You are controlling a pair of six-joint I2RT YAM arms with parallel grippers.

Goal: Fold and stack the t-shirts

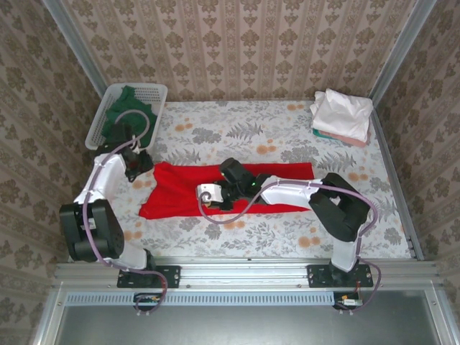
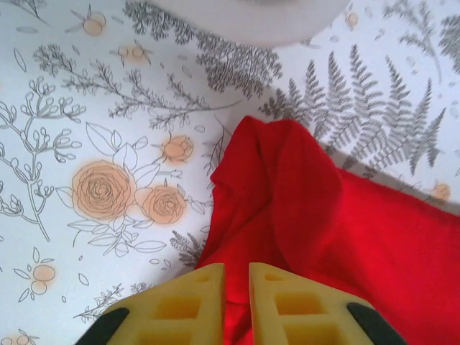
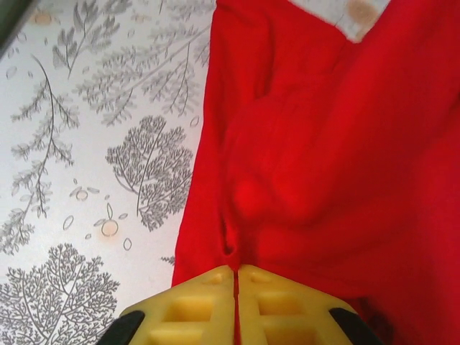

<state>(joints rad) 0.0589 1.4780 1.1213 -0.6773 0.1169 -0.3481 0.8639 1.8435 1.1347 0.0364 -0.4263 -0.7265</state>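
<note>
The right pair of yellow ribbed fingers holds one bright red cloth t-shirt [image 1: 176, 190], which lies spread across the middle of the floral-patterned desk [image 1: 237, 133], its long side running left to right. The left fingers [image 2: 194, 302] stand close together with a slim gap, nothing caught between them; beyond them the cloth bunches into a rounded peak. The right fingers [image 3: 280, 302] are pressed tight together, pinching a crease at the shirt's edge, with bare desk to their left. In the top view the right arm reaches across the shirt from the right. A dark green t-shirt [image 1: 122, 115] sits crumpled in a white plastic mesh basket [image 1: 97, 126] at the far left corner. A stack of folded white and pastel t-shirts [image 1: 341, 113] rests at the far right corner.
</note>
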